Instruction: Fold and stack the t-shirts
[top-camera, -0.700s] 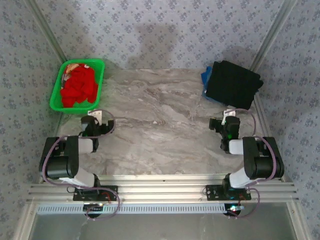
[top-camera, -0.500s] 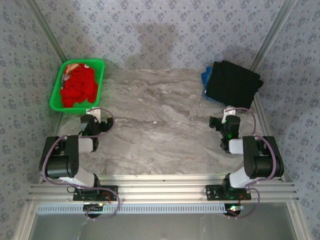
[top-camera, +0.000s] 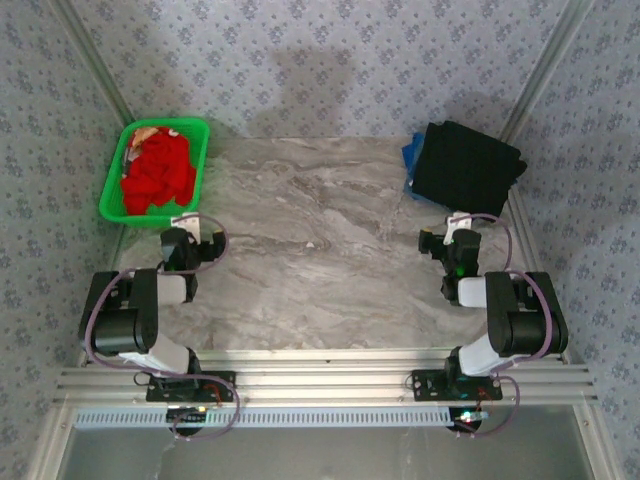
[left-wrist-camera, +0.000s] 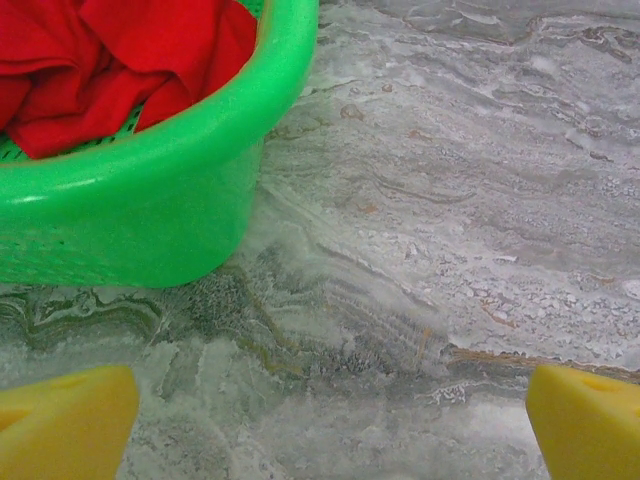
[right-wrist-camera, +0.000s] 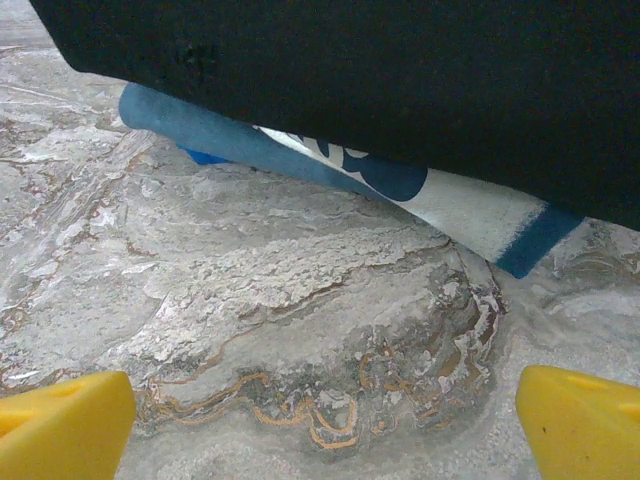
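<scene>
Fig.: red tee (top-camera: 155, 175), crumpled in green basket (top-camera: 112, 192) at table's far-left corner, lies just fwd-left of L gripper (top-camera: 187, 226), the nearer arm, jaws wide & empty; R gripper (top-camera: 455, 228), likewise agape, faces black-on-blue folded stack (top-camera: 465, 165).

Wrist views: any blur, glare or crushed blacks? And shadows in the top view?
Left wrist: the yellow fingertips are soft at the bottom corners, and the green basket rim carries a pale sheen. Right wrist: the black shirt reads as a flat dark mass, no folds visible; the table is sharp. Top view: soft grey shadows on the back wall.
</scene>
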